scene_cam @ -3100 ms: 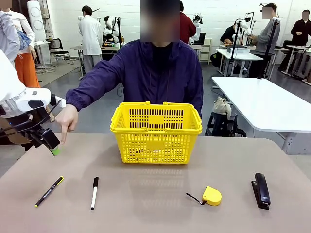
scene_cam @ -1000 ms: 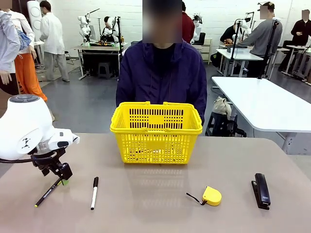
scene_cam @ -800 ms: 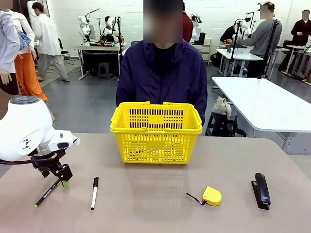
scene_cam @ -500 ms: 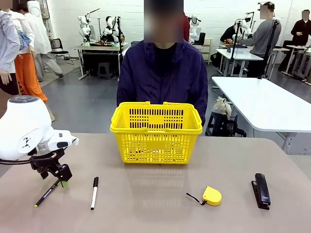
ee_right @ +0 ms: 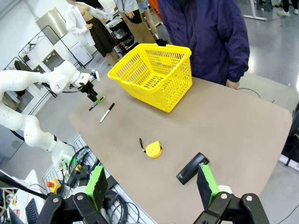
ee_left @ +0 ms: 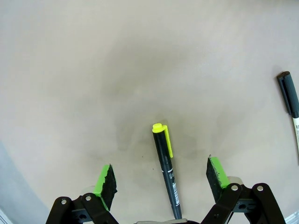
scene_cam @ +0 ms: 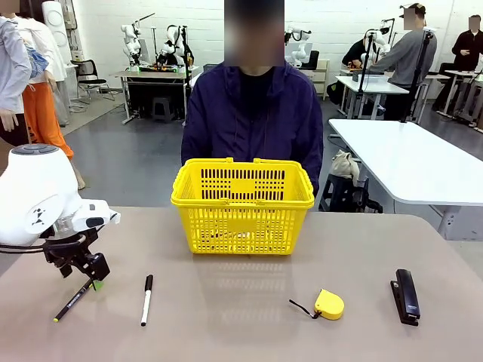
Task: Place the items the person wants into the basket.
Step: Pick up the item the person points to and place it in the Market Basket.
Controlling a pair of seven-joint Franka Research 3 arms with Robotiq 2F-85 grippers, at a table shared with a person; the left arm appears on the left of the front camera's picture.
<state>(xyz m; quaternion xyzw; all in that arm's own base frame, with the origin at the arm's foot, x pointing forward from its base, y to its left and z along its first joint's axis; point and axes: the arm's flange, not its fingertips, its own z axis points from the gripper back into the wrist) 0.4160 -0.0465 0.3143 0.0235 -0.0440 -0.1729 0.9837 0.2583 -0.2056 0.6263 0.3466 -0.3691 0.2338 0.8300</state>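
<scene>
Front view: left gripper (scene_cam: 92,273) sat low over the table (scene_cam: 249,332) at the left, right at the upper end of the black pen (scene_cam: 75,299), which lay flat. White marker (scene_cam: 146,300) lay just right of the pen. Yellow basket (scene_cam: 241,205) stood mid-table before the person (scene_cam: 253,113). Tape measure (scene_cam: 329,304) and stapler (scene_cam: 406,296) lay to the right, well apart from the pen.

Left wrist view: fingers spread wide, green pads (ee_left: 105,179) either side of the pen, not touching it; nothing gripped.

Right wrist view: right gripper (ee_right: 152,182) hung high above the table, jaws apart, empty.
</scene>
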